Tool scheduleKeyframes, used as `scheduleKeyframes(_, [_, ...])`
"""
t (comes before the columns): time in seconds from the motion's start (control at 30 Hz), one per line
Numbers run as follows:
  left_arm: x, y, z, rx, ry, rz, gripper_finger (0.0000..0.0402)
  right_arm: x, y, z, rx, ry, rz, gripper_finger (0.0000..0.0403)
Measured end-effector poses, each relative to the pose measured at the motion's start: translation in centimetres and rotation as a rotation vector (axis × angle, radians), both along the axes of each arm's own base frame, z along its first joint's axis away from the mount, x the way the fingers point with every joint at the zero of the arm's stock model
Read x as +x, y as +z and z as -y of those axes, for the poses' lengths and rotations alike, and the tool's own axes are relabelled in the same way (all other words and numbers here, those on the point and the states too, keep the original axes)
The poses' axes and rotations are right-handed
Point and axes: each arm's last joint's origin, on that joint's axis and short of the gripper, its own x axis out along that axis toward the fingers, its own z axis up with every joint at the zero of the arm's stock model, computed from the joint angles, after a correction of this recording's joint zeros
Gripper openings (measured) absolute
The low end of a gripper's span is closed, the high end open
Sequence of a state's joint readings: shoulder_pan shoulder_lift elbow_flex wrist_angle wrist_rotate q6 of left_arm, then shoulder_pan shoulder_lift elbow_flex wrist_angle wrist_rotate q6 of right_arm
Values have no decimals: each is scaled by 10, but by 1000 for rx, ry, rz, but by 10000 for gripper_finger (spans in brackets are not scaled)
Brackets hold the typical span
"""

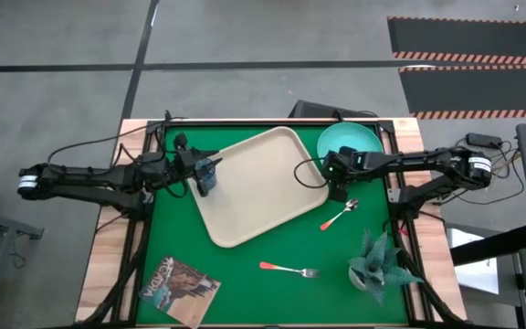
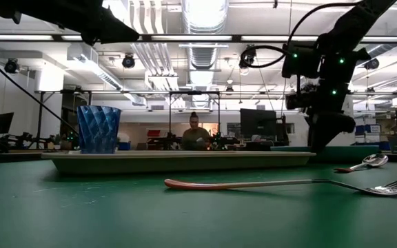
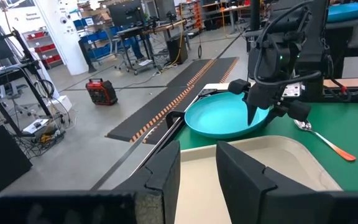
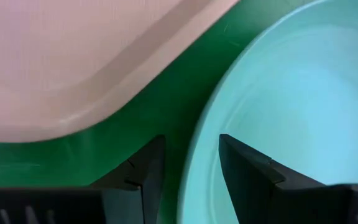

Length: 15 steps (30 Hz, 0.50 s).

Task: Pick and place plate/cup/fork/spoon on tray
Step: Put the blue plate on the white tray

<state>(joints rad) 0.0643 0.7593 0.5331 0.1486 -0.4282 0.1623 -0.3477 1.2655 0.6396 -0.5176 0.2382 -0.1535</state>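
While the fork [image 1: 290,269] is lying nearest on the green mat, its red-orange handle pointing left, the spoon [image 1: 339,217] is resting beyond it just right of the cream tray [image 1: 261,187]. The blue cup [image 1: 207,176] is standing on the tray's left edge, the left gripper [image 1: 201,172] spread apart beside it. Farther back, the right gripper [image 4: 188,168] is straddling the turquoise plate's [image 1: 356,139] rim with fingers parted, not clamped.

I see bright ceiling lights [image 2: 205,14] flare overhead in my low view, the near tabletop [image 2: 81,213] is soft, and shadows stay faint.
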Motion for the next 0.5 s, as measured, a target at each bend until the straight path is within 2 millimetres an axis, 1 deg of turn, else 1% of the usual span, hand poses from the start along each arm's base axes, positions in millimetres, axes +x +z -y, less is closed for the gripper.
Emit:
scheduleKeyframes(0.3, [0, 0, 0, 0, 0, 0, 89, -5, -9, -2, 9, -40, 14, 125])
scheduleKeyframes(0.5, [0, 0, 0, 0, 0, 0, 89, -6, -11, -2, 10, -45, 18, 85])
